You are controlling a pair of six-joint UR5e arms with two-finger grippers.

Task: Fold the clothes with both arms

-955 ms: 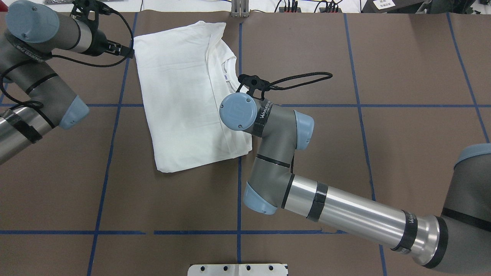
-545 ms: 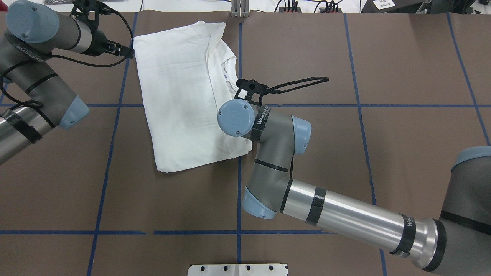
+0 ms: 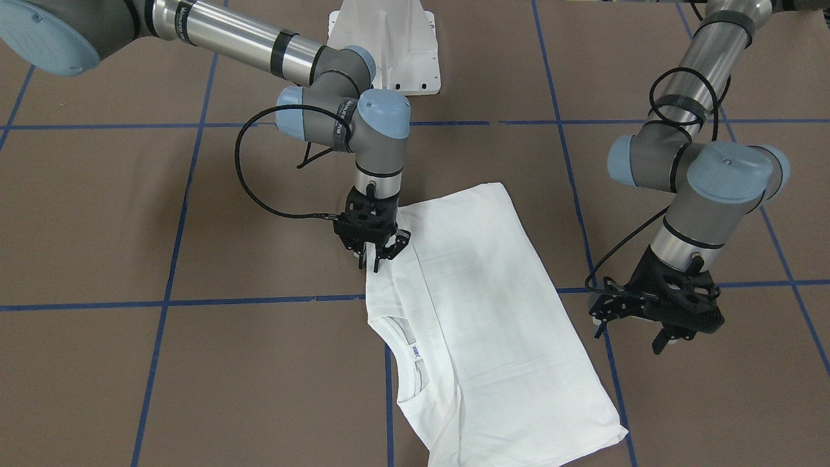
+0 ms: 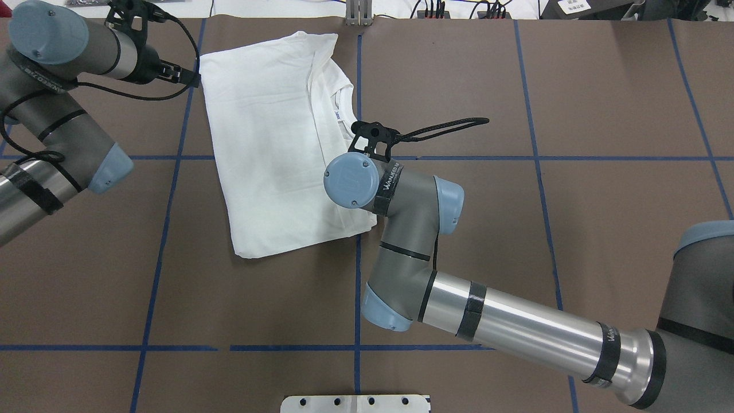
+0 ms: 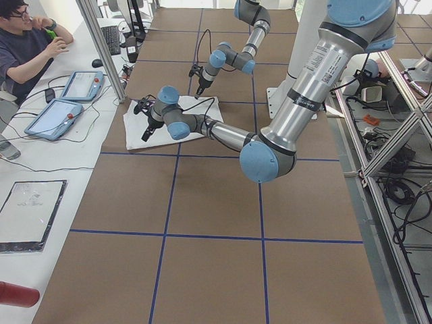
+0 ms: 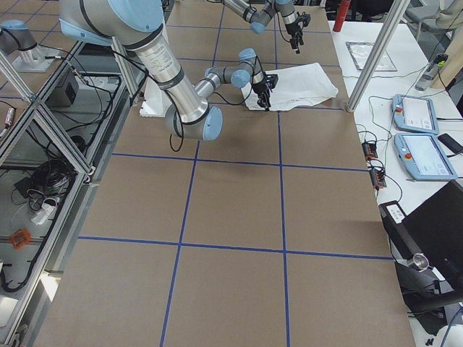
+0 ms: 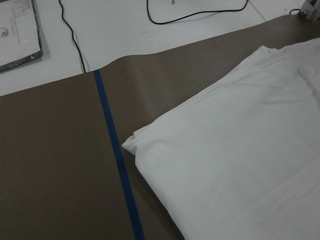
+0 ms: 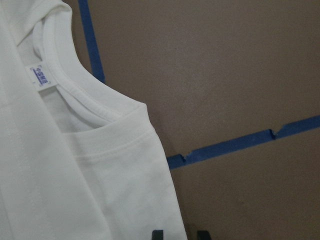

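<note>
Folded lengthwise and lying flat on the table [image 4: 516, 229]: the shirt [image 4: 269, 143], in the far left part of the overhead view, with collar [image 8: 85, 95] and tag [image 8: 40, 76] on its right edge, close to a blue tape line [image 4: 358, 69]. At that same edge, a little nearer the robot than the collar, the right gripper [image 3: 376, 258], pointing down at a slant. Jaws only slightly apart, one fingertip [image 8: 157, 235] over the cloth and the other over bare table, the shirt's edge between them; not closed on anything. Whether touching the cloth or not, cannot tell. By the opposite long edge, near the far corner, the left gripper [image 3: 668, 337], above the table and just beside the shirt, holding nothing. Width of its opening: wide open.
</note>
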